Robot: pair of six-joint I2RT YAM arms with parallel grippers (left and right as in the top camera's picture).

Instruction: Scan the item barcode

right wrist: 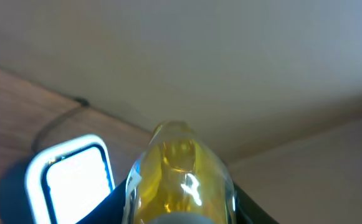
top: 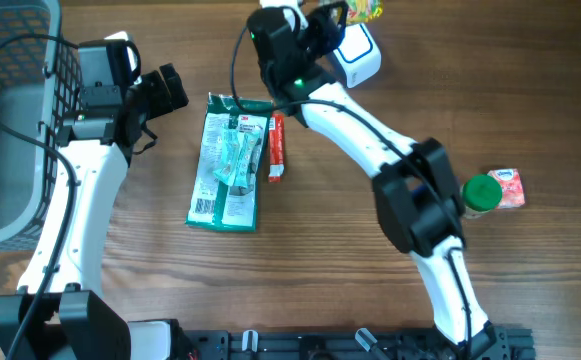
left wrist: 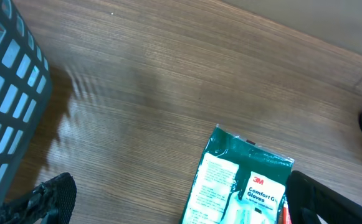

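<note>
My right gripper [top: 327, 22] is shut on a shiny yellow plastic packet at the far edge of the table. In the right wrist view the packet [right wrist: 181, 168] fills the space between the dark fingers [right wrist: 114, 204]. It sits just right of the white, blue-rimmed scanner [right wrist: 73, 177], whose window glows. From above, the scanner [top: 358, 52] stands right beside the packet. No barcode shows on the packet. My left gripper [top: 168, 90] hangs open and empty above the table, left of a green 3M gloves pack [top: 228, 162].
A grey wire basket [top: 10, 120] stands at the left edge. A thin red packet [top: 277, 146] lies beside the gloves pack [left wrist: 243, 186]. A green-capped jar [top: 482, 193] and a pink carton [top: 510, 187] sit at the right. The right arm stretches across the middle.
</note>
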